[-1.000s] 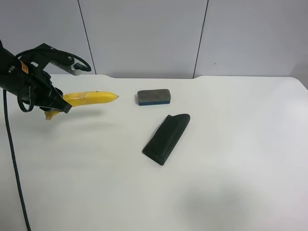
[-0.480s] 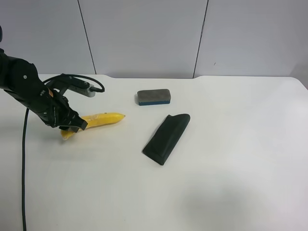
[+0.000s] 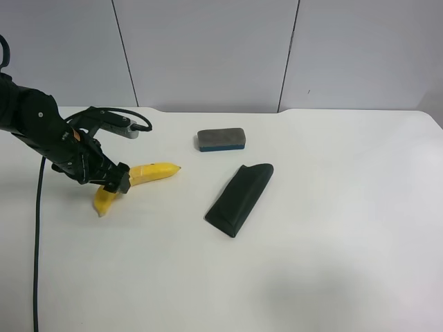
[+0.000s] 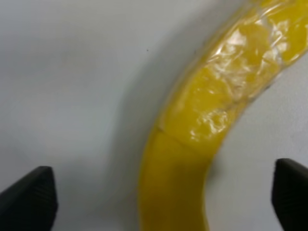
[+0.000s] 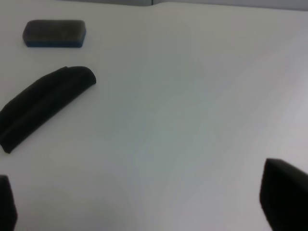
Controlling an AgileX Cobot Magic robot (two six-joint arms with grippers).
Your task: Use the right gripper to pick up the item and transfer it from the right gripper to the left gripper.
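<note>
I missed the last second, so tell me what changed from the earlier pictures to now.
The left gripper carried the banana down from the air to the table, then opened its fingers and let go; the banana now lies between them. The eraser and dark wedge stayed put.

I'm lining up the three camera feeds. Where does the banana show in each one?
Exterior high: banana lies at left-centre on the table, under the left claw.
Left wrist: banana fills the middle, between the open claw's tips.
Right wrist: not in it.
Shared landmark: the white table.
</note>
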